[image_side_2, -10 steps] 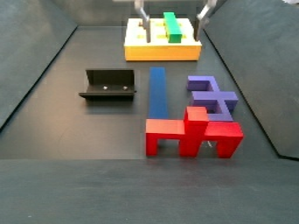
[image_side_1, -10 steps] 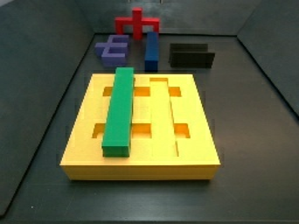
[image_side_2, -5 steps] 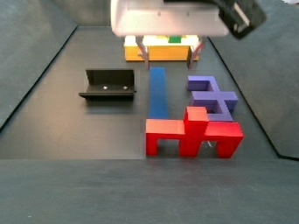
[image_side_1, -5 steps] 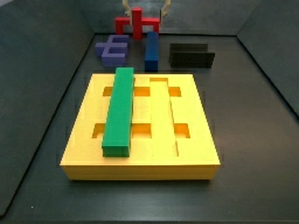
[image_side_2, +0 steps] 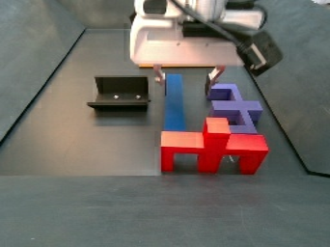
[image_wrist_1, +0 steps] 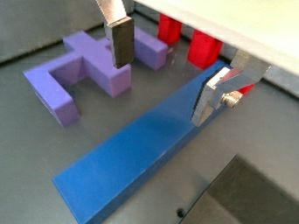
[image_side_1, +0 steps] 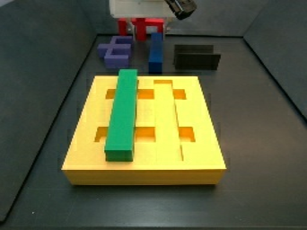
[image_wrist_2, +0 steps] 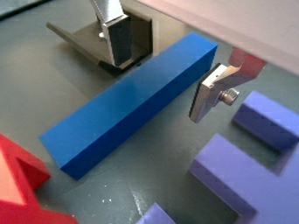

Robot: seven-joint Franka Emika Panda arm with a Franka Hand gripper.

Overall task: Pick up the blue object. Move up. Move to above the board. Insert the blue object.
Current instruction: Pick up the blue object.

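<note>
**Over the blue bar, jaws spread**

On the dark floor between the fixture [image_side_2: 118,94] and the purple E-shaped block [image_side_2: 233,103] lies the blue object [image_side_2: 173,100], flat, one end near the red piece [image_side_2: 213,147]. The gripper [image_wrist_2: 163,63] straddles it, fingers [image_wrist_2: 214,93] apart, not touching. The board [image_side_1: 145,130], carrying the green bar [image_side_1: 122,111], sits well apart.

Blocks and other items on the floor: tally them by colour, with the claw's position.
Yellow: 1, board
Green: 1, bar
Dark blue: 1, blue object
Purple: 1, E-block
Red: 1, block
Black: 1, fixture
Total: 6
Claw straddles the blue object.
</note>
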